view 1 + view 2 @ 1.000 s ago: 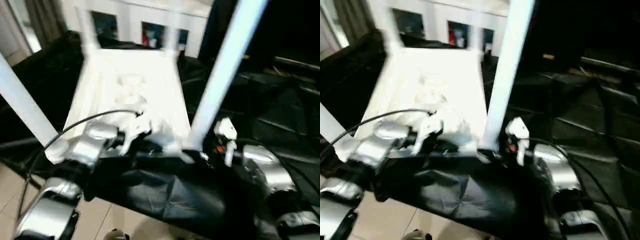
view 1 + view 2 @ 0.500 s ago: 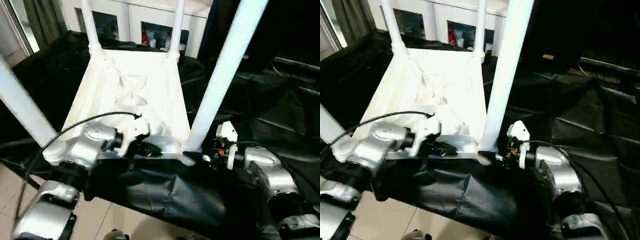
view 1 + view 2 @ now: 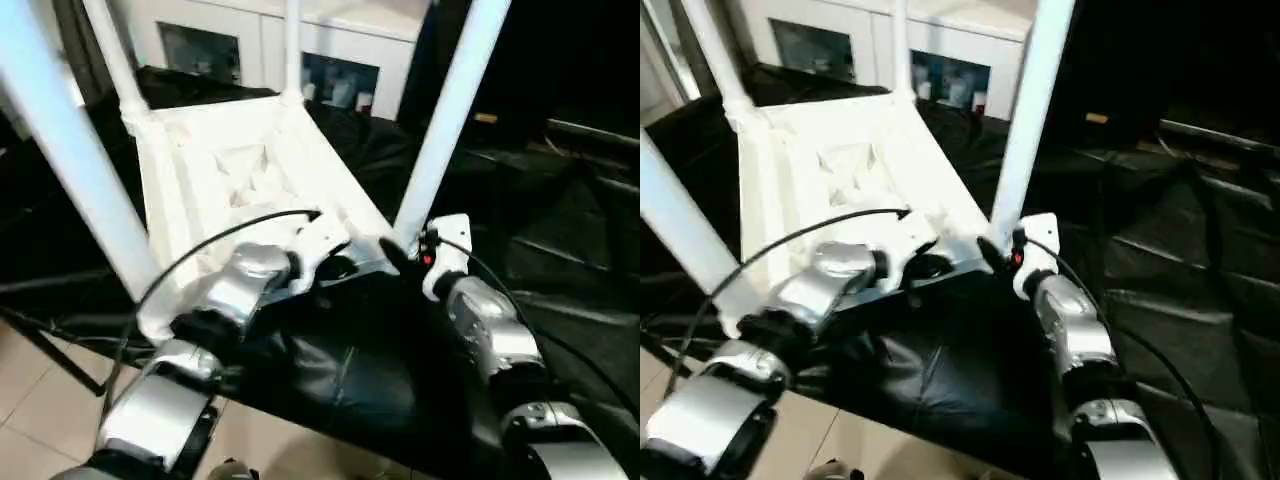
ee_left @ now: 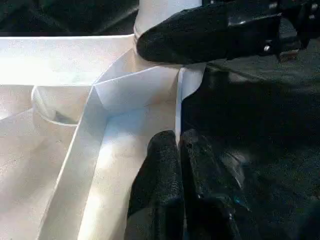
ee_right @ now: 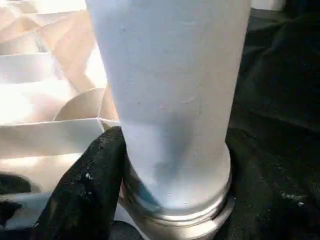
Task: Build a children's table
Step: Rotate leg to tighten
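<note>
The children's table lies upside down on black cloth, its ribbed top facing up. Its white legs stand upright in the corner sockets. My left gripper is shut on the thin near rim wall of the top, close to the near right corner. My right gripper is shut around the base of the near right leg; one black finger presses against the leg's collar. That same finger crosses the leg's base in the left wrist view. The near left leg rises at picture left.
A white cabinet with glass doors stands behind the work surface. Crumpled black cloth covers the surface to the right. The surface's front edge drops to a tiled floor. A black cable arcs over my left forearm.
The table top has swung, its far end going left and its near right corner away from me. Both grippers went with it. My right gripper narrowed onto the leg's base.
</note>
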`<state>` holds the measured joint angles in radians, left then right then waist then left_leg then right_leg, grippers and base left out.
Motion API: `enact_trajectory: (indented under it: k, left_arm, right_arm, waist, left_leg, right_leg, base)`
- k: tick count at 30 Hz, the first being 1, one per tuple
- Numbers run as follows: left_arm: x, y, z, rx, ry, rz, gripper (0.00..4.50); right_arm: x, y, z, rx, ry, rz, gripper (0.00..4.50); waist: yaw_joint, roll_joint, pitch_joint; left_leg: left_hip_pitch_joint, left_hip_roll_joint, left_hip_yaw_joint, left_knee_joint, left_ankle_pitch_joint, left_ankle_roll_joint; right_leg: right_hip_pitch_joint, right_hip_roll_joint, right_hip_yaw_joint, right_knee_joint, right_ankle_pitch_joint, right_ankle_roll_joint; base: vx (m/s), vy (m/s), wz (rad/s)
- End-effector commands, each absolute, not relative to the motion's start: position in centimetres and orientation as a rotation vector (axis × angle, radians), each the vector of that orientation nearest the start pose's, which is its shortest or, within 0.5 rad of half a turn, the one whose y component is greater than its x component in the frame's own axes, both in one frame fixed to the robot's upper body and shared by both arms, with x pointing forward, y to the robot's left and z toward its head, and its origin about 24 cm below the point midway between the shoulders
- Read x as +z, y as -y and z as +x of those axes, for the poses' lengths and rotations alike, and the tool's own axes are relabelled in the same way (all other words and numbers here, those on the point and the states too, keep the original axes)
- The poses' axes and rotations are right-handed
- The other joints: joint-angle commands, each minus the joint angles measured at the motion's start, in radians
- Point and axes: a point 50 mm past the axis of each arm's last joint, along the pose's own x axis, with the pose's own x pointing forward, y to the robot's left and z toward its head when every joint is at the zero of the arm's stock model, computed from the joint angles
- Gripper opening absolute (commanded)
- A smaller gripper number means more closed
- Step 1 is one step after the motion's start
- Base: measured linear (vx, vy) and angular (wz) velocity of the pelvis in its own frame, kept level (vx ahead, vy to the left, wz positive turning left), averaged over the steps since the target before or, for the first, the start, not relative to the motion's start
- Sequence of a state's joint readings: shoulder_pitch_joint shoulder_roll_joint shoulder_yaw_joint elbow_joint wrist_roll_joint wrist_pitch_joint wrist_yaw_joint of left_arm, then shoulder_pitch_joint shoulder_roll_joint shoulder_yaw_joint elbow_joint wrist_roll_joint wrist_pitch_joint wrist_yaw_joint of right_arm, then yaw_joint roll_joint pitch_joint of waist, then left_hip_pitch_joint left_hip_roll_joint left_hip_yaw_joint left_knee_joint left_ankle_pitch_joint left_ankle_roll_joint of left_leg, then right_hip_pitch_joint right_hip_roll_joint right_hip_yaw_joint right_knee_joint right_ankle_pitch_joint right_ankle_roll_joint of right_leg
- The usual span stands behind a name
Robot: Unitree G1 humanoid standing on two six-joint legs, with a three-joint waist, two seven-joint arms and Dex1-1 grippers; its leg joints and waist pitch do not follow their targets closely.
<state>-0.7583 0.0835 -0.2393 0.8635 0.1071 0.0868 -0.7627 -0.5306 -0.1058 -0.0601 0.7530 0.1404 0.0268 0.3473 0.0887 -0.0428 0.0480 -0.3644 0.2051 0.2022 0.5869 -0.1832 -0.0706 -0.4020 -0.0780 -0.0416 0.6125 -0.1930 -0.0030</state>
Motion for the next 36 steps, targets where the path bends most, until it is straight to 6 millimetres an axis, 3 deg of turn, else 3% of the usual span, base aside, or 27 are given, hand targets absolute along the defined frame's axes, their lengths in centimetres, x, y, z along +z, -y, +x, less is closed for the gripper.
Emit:
enact_trajectory:
  k: [1,8,13,14,18,22,27,36]
  left_arm:
    - [5.2,-4.1,34.6,-1.016,-0.303,0.295,0.00]
    - [5.0,-4.3,34.3,-1.084,-0.310,0.311,0.00]
    - [4.8,-6.5,33.6,-1.227,-0.369,0.334,0.00]
    - [4.8,-7.1,33.4,-1.271,-0.387,0.341,0.00]
    - [5.0,-9.1,32.5,-1.417,-0.427,0.336,0.00]
    - [5.3,-10.5,31.7,-1.503,-0.458,0.322,0.00]
    - [5.5,-11.4,31.4,-1.531,-0.477,0.322,0.00]
    - [5.7,-11.5,31.6,-1.489,-0.455,0.330,0.00]
  right_arm:
    - [-0.1,11.2,32.5,0.468,-0.352,0.005,3.40]
    - [0.8,11.5,32.9,0.515,-0.287,-0.036,3.84]
    - [2.4,13.9,32.1,0.795,-0.230,-0.067,3.84]
    - [2.6,14.5,31.7,0.852,-0.231,-0.071,3.84]
    - [3.3,16.3,30.6,1.001,-0.240,-0.074,3.84]
    - [3.6,17.2,29.9,1.080,-0.257,-0.092,3.84]
    - [3.7,17.3,29.5,1.133,-0.276,-0.081,3.84]
    - [3.3,16.7,29.0,1.171,-0.298,-0.062,2.96]
  waist:
    - [-0.006,-0.011,-0.059]
    - [-0.007,-0.013,-0.056]
    - [-0.002,-0.016,-0.059]
    - [-0.003,-0.015,-0.060]
    - [-0.002,-0.013,-0.061]
    - [0.001,-0.010,-0.058]
    - [0.004,-0.010,-0.056]
    - [0.000,-0.012,-0.059]
  left_leg:
    - [0.010,0.024,-0.012,-0.067,-0.152,0.040]
    - [0.012,0.026,-0.015,-0.071,-0.207,0.036]
    - [0.007,0.027,-0.013,-0.064,-0.154,0.077]
    - [0.005,0.027,-0.012,-0.061,-0.144,0.099]
    - [0.008,0.033,-0.013,-0.061,-0.134,0.113]
    - [0.011,0.038,-0.008,-0.061,-0.136,0.100]
    - [0.011,0.037,-0.009,-0.064,-0.167,0.071]
    - [0.010,0.034,-0.009,-0.061,-0.138,0.073]
  right_leg:
    - [0.042,-0.059,0.037,-0.072,-0.145,-0.198]
    - [0.041,-0.063,0.037,-0.083,-0.237,-0.179]
    - [0.052,-0.061,0.035,-0.071,-0.121,-0.206]
    - [0.050,-0.061,0.036,-0.067,-0.088,-0.219]
    - [0.050,-0.062,0.034,-0.061,-0.065,-0.251]
    - [0.045,-0.058,0.033,-0.055,-0.044,-0.280]
    - [0.044,-0.061,0.034,-0.061,-0.110,-0.262]
    - [0.046,-0.061,0.035,-0.058,-0.074,-0.263]
  base:
    - [0.000,0.000,0.00]
    - [0.000,0.000,0.00]
    - [0.000,0.000,0.00]
    - [0.000,0.000,0.00]
    - [0.000,0.000,0.00]
    - [0.000,0.000,0.00]
    - [0.000,0.000,0.00]
    - [0.000,0.000,0.00]
